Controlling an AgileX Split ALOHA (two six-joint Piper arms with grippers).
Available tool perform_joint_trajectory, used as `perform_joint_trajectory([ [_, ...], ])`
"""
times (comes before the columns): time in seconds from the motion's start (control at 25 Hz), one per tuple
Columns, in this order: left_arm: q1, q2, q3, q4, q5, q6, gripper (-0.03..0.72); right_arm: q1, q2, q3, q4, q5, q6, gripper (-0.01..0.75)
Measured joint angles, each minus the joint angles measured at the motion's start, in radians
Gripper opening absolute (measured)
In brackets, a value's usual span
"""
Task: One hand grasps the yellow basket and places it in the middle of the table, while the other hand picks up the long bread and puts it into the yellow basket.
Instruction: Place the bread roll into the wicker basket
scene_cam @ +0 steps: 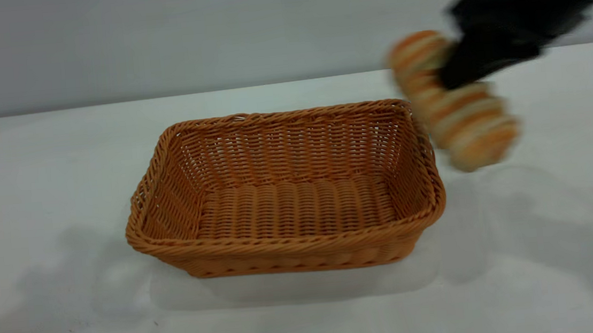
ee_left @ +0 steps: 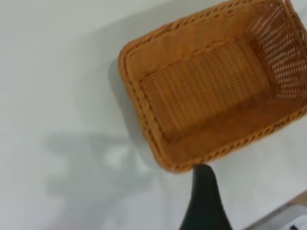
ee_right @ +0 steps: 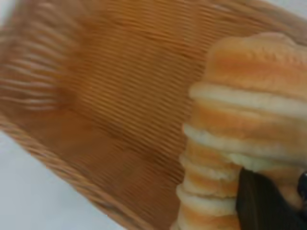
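The yellow basket stands upright and empty in the middle of the white table. My right gripper is shut on the long bread and holds it in the air, tilted, just right of the basket's right rim. In the right wrist view the bread fills the right side between my gripper's dark fingers, with the basket's floor below it. In the left wrist view the basket lies beyond my left gripper, which is open, empty and apart from the rim; one finger shows.
A plain grey wall runs behind the table's far edge. White tabletop lies on every side of the basket. Shadows of the arms fall on the table at the front left and right.
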Motion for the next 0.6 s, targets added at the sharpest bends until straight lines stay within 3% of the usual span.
perform_joint_trajectory([
  [0.12,0.0,-0.043,0.0,0.034,0.081,-0.012,0.582,0.113,0.087,-0.077,0.023,-0.057,-0.008,0.061],
  [0.28,0.0,-0.083,0.002,0.074,0.09,-0.021,0.582,0.188,0.259,-0.198,0.031,-0.093,-0.008,0.12],
  [0.4,0.0,-0.108,0.002,0.12,0.09,-0.038,0.582,0.196,0.353,-0.249,0.031,-0.104,-0.015,0.265],
  [0.48,0.0,-0.129,0.011,0.155,0.09,-0.059,0.582,0.192,0.37,-0.26,0.018,-0.095,-0.026,0.41],
  [0.6,0.0,-0.169,0.04,0.207,0.091,-0.086,0.582,0.165,0.316,-0.265,-0.041,0.031,-0.014,0.588],
])
